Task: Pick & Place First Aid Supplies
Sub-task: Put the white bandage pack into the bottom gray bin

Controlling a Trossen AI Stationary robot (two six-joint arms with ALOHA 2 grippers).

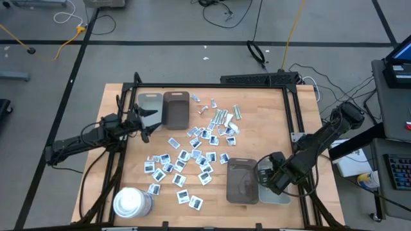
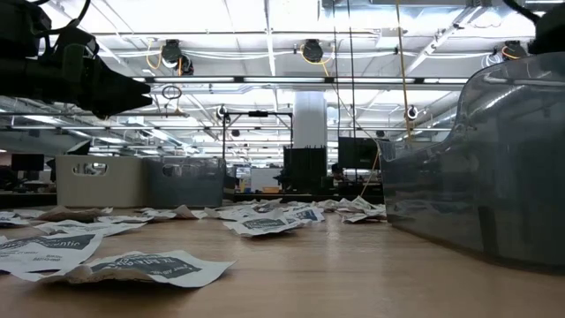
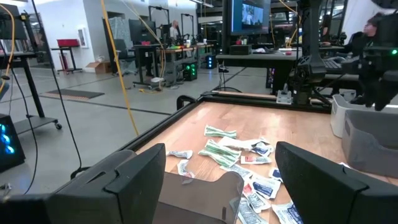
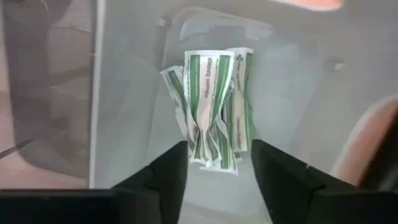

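Right gripper (image 4: 214,165) over grey tray (image 1: 277,194), jaws parted, green-striped strips (image 4: 211,112) lying loose between fingertips. Left gripper (image 3: 217,180) wide open, empty, above another grey tray (image 1: 176,109).

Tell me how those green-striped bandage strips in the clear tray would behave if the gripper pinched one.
The bandage strips look like thin paper wrappers, creased at the middle, so probably floppy and very light. They lie overlapped in the tray, so a pinch by the right gripper may lift several. Flat, they shouldn't roll.
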